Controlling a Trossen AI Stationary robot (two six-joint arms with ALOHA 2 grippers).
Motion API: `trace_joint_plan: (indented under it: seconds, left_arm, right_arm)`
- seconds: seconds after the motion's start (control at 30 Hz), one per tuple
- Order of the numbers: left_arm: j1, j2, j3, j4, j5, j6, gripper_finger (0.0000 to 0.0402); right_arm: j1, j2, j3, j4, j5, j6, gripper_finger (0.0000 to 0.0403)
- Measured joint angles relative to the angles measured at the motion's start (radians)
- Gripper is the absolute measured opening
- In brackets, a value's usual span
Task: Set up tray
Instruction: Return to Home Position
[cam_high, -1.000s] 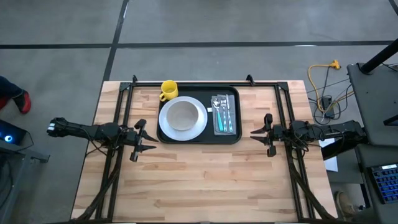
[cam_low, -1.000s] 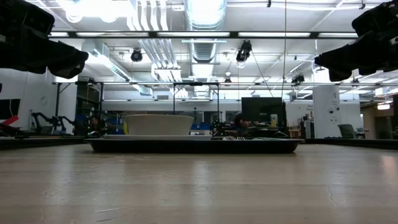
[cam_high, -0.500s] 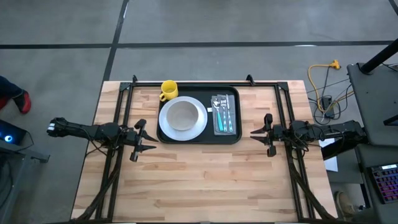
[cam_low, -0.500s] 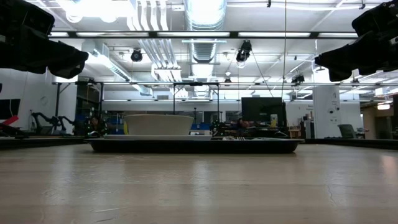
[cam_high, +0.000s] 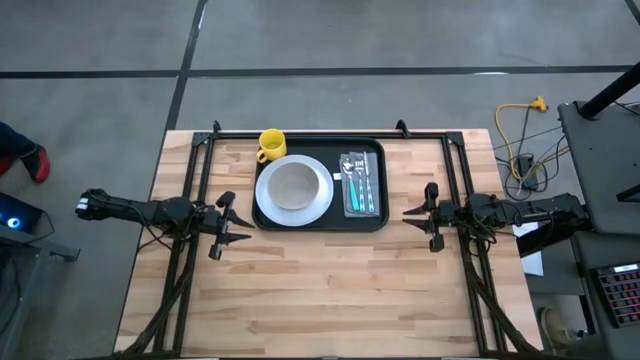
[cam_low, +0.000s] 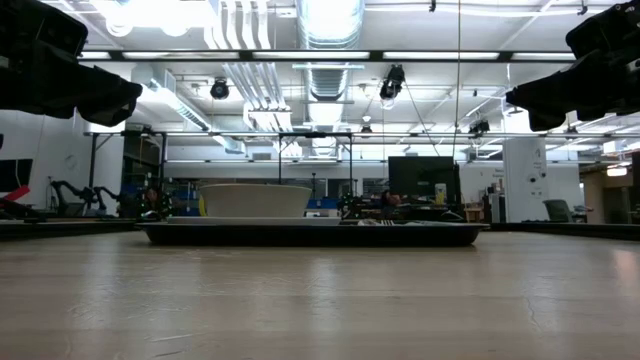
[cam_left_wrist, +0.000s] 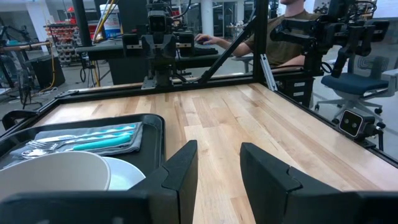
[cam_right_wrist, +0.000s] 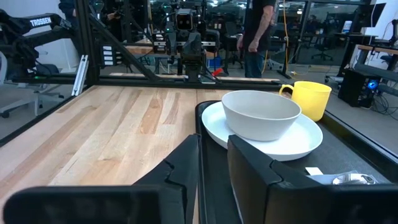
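Where its long axis is traced in the high view, the tray (cam_high: 340, 224) is found running left to right, parallel to the far edge of the table (cam_high: 330, 290). It lies flat at the far middle of the wood. Its left half is taken up by a white plate (cam_high: 322, 206), on which a white bowl (cam_high: 294, 185) is set. On its right half a grey napkin (cam_high: 376, 190) is spread, with its length running front to back. The cutlery (cam_high: 356, 178) is laid on it side by side along that same line. A yellow mug (cam_high: 271, 144) is placed at the tray's far left corner; whether it is wholly inside the rim cannot be told.

The left gripper (cam_high: 240, 228) is held above the table just off the tray's left end, and the right gripper (cam_high: 412, 215) near its right end. The tray is thus flanked by both and touched by neither. Both sets of fingers are parted and nothing is gripped. Only bare wood is seen between each gripper and the tray. In the low view the tray (cam_low: 310, 234) is shown edge-on.
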Motion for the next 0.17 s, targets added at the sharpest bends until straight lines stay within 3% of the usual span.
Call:
trace_joint_plan:
  seconds: [0.17]
  left_arm:
    - [0.000,0.000,0.000,0.000,0.000,0.000,0.0102]
  right_arm:
    - [0.000,0.000,0.000,0.000,0.000,0.000,0.0068]
